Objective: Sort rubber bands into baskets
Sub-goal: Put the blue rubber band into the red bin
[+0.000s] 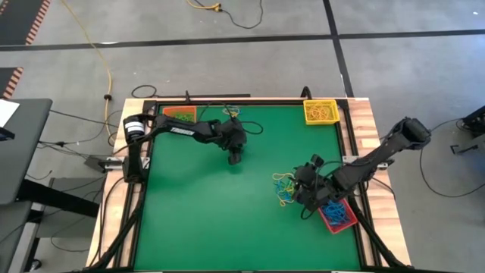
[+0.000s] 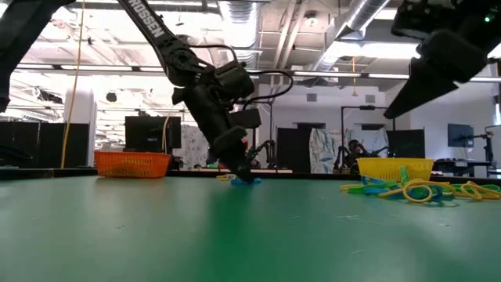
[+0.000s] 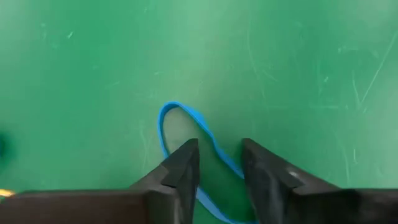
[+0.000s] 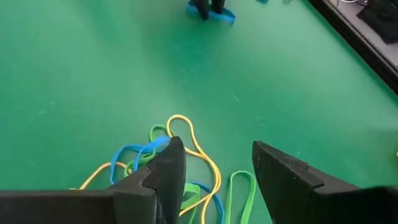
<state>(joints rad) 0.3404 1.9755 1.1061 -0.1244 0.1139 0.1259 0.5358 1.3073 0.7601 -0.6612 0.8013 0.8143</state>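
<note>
A single blue rubber band (image 3: 181,117) lies flat on the green mat near the table's middle. My left gripper (image 3: 221,160) is down at it, open, and slants steeply down. One strand of the band runs through the gap between its fingers. To the right, a pile of yellow, blue and green rubber bands (image 1: 283,186) lies on the mat. My right gripper (image 4: 217,154) hovers open above the pile's right side, clear of it. The orange basket (image 1: 179,114), yellow basket (image 1: 320,111) and red basket (image 1: 338,217) stand at the mat's edges. My left gripper's fingers (image 3: 185,163) stand on either side of one strand (image 3: 219,152) of the blue band, coming from above on a slant. The band lies flat on the mat. I cannot tell whether the fingers touch it.
The orange basket stands at the far left and the yellow one, holding yellow bands, at the far right. The red basket holds blue bands and stands at the near right, right beside my right arm. Open green mat (image 1: 204,220) stretches across the near left.
</note>
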